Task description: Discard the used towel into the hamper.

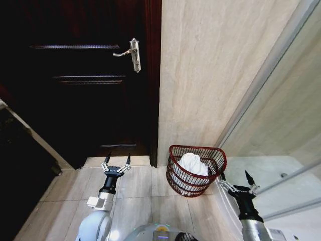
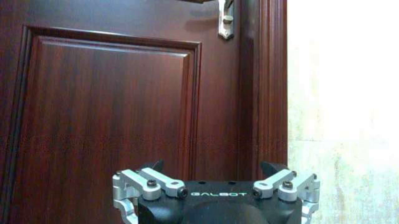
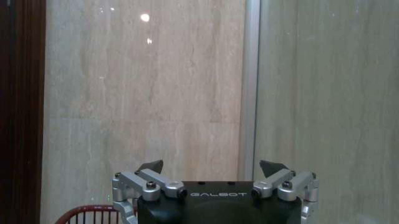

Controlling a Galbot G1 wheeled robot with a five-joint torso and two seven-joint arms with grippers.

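Note:
The hamper (image 1: 217,156), a round reddish-brown wire basket, stands on the tiled floor against the beige wall. A white towel (image 1: 193,164) lies crumpled inside it. My left gripper (image 1: 117,160) hangs open to the left of the hamper, facing the dark door, with nothing between its fingers; the same gripper (image 2: 212,166) points at the door panel in the left wrist view. My right gripper (image 1: 234,175) is open and empty just right of the hamper. In the right wrist view, this gripper (image 3: 212,165) faces the wall, with the hamper rim (image 3: 87,213) at the frame's lower corner.
A dark wooden door (image 1: 85,85) with a silver lever handle (image 1: 131,53) fills the left. A beige tiled wall (image 1: 200,70) stands behind the hamper. A glass shower partition (image 1: 281,125) with a metal frame runs along the right. Open floor tiles (image 1: 140,201) lie in front.

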